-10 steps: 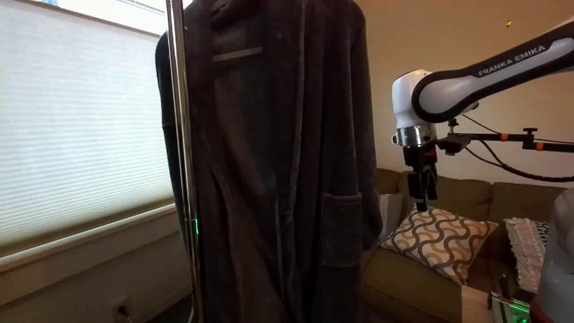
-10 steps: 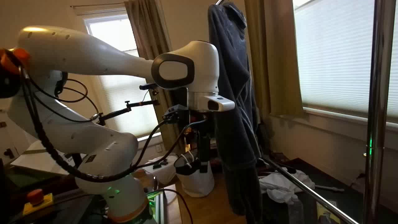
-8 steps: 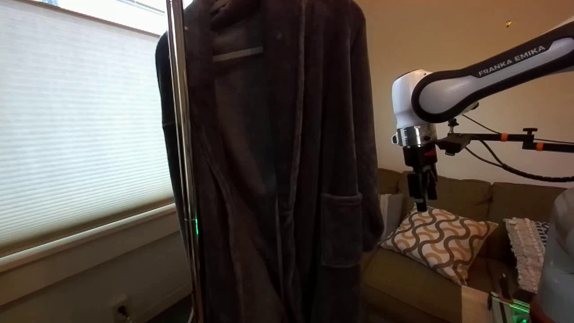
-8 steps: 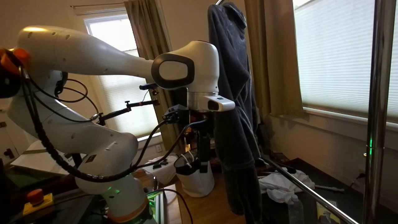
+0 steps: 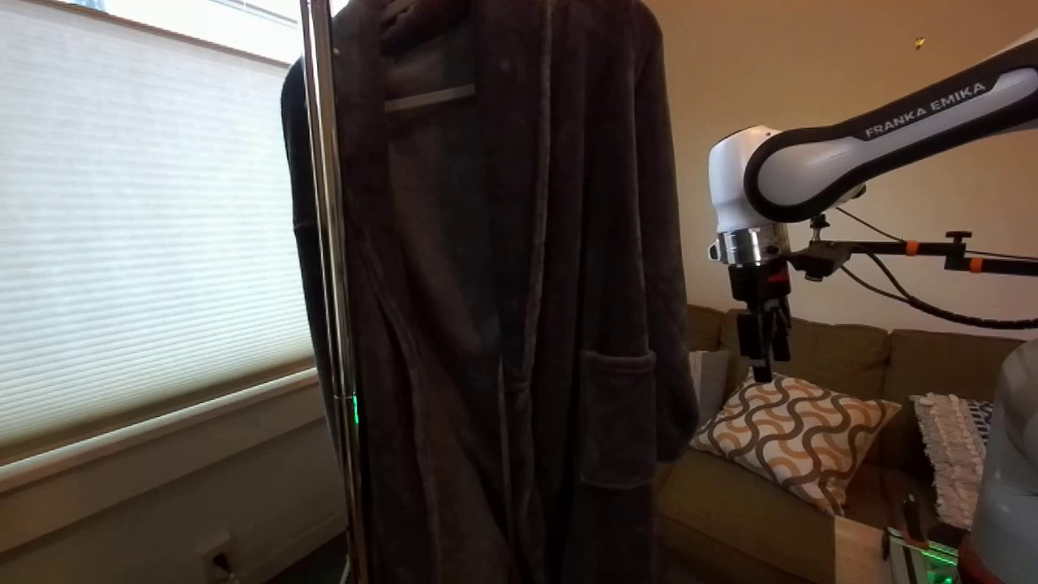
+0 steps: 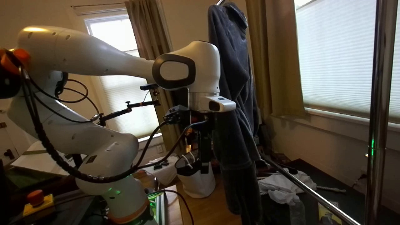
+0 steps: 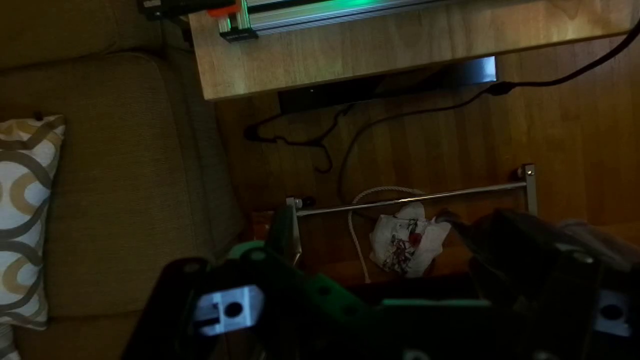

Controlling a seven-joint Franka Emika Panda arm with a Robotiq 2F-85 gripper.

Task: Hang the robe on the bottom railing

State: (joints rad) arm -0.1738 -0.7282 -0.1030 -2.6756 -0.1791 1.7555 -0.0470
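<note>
The dark grey robe hangs upright and open-fronted in both exterior views (image 5: 600, 284) (image 6: 236, 137). A chrome piece shows above its collar; what its hook rests on is out of view. The bottom railing (image 6: 307, 189) is a thin chrome bar running from behind the robe's lower part to the lower right. A chrome bar (image 7: 410, 199) near the floor also shows in the wrist view; I cannot tell if it is the same. My gripper (image 5: 761, 369) points down beside the robe, in front of it in an exterior view (image 6: 204, 168). In the wrist view (image 7: 421, 225) its fingers are apart, holding nothing visible.
A vertical chrome pole (image 5: 328, 243) stands in front of the robe, and one (image 6: 379, 109) stands at the far right. A sofa (image 5: 730, 519) with a patterned pillow (image 5: 799, 434) lies behind the gripper. A white basket (image 6: 197, 184) and white cloth (image 6: 286, 184) are low down.
The robe swings slightly: its sleeve and pocket side shift a little right in an exterior view, and its lower part shifts left in an exterior view. The arm and gripper stay still.
</note>
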